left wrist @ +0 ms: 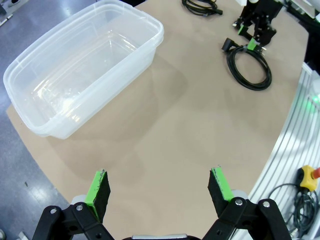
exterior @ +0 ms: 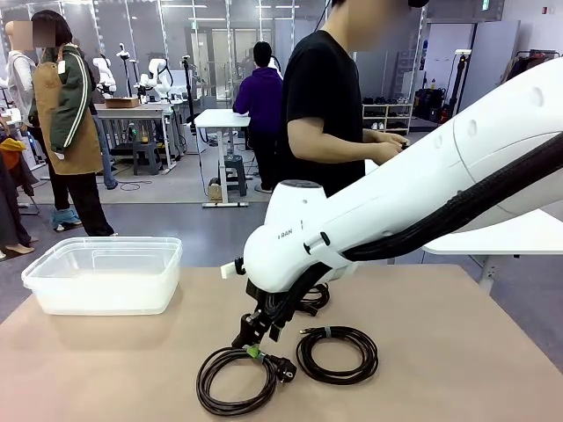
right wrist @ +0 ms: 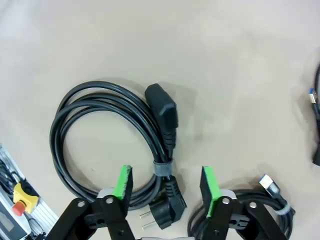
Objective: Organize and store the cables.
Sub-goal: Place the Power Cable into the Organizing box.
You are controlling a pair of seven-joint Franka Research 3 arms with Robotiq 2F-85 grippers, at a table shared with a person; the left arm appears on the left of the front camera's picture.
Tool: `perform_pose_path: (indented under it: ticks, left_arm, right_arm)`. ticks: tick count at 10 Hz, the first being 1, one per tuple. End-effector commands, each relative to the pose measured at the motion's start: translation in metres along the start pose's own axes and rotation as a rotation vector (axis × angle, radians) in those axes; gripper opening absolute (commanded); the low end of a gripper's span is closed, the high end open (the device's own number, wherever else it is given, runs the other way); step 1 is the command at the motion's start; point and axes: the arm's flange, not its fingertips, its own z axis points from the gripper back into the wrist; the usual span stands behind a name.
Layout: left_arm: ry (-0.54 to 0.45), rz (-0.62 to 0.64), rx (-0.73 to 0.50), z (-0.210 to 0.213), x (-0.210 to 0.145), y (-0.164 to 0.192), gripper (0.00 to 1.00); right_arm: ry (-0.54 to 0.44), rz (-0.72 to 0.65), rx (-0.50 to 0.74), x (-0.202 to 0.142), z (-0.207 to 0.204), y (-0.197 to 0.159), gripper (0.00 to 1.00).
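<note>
Right gripper [right wrist: 165, 182] wide open, gripping nothing, fingers either side of the grey band [right wrist: 162, 167] on the power-cord coil [exterior: 236, 380], near centre of table [left wrist: 190, 125]. Second coil [exterior: 337, 353] just right of it, third coil [exterior: 314, 299] farther back. Left gripper [left wrist: 159, 180] wide open, empty, above bare table. Clear tub [exterior: 106, 303] far left. Small print on right arm [exterior: 369, 211] unreadable.

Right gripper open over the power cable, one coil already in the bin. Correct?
Not quite. The left wrist view shows the bin empty, with no coil in it. The rest holds: the right gripper is open over the power cable.
</note>
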Motion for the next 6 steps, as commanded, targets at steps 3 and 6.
perform_pose_path:
  ticks: [3,6]
  left_arm:
    - [0.036,-0.088,-0.023,-0.006,0.024,-0.009,1.00]
    - [0.076,-0.164,-0.046,-0.018,0.065,-0.034,1.00]
  right_arm:
    - [-0.060,-0.003,-0.049,-0.048,0.073,-0.033,1.00]
    - [-0.135,-0.018,-0.056,-0.111,0.125,-0.073,1.00]
